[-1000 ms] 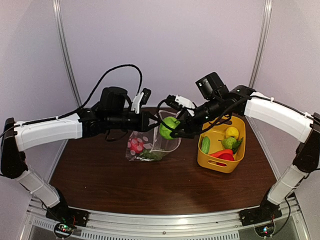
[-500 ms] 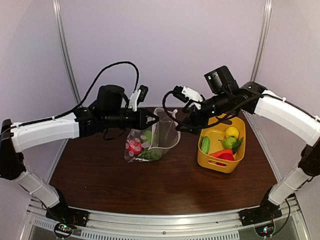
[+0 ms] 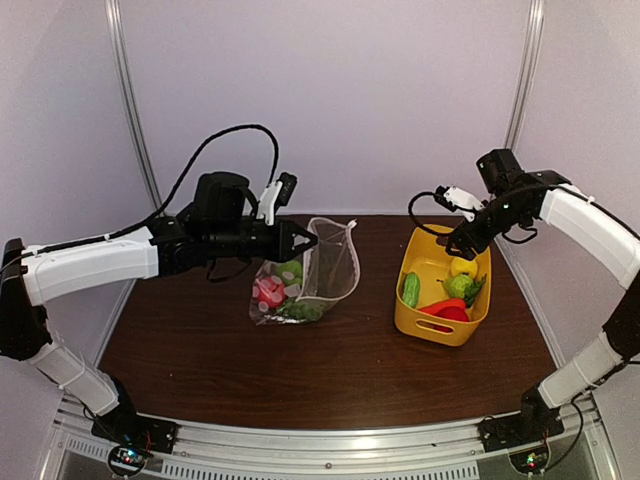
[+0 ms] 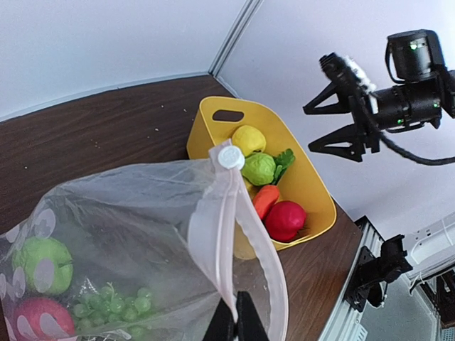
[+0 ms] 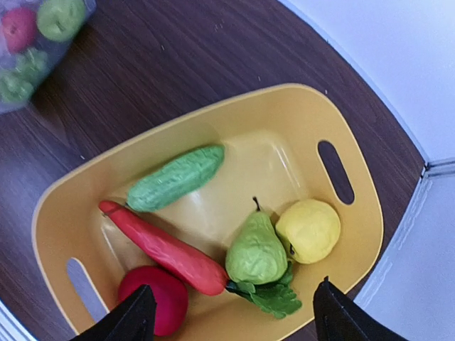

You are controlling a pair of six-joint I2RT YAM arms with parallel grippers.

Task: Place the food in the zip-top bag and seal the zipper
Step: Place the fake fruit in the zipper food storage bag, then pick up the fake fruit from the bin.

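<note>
The zip-top bag (image 3: 335,268) stands on the table with its mouth held up and open. My left gripper (image 4: 237,321) is shut on its rim, on the zipper (image 4: 226,213). Inside lie a green apple (image 4: 43,263), green grapes (image 4: 114,302) and a red apple (image 3: 268,292). My right gripper (image 3: 447,222) hangs open and empty over the yellow basket (image 5: 213,121). The basket holds a cucumber (image 5: 176,177), a carrot (image 5: 167,249), a round red fruit (image 5: 160,298), a green pear-shaped fruit (image 5: 256,249) and a lemon (image 5: 308,231).
The basket (image 3: 440,330) sits at the right of the dark wooden table (image 3: 330,370), a hand's width from the bag. White walls close in the back and sides. A metal rail (image 3: 330,440) runs along the near edge.
The right gripper let the green apple drop into the bag, then swung right and back over the basket. The left gripper kept its hold on the bag's rim.
</note>
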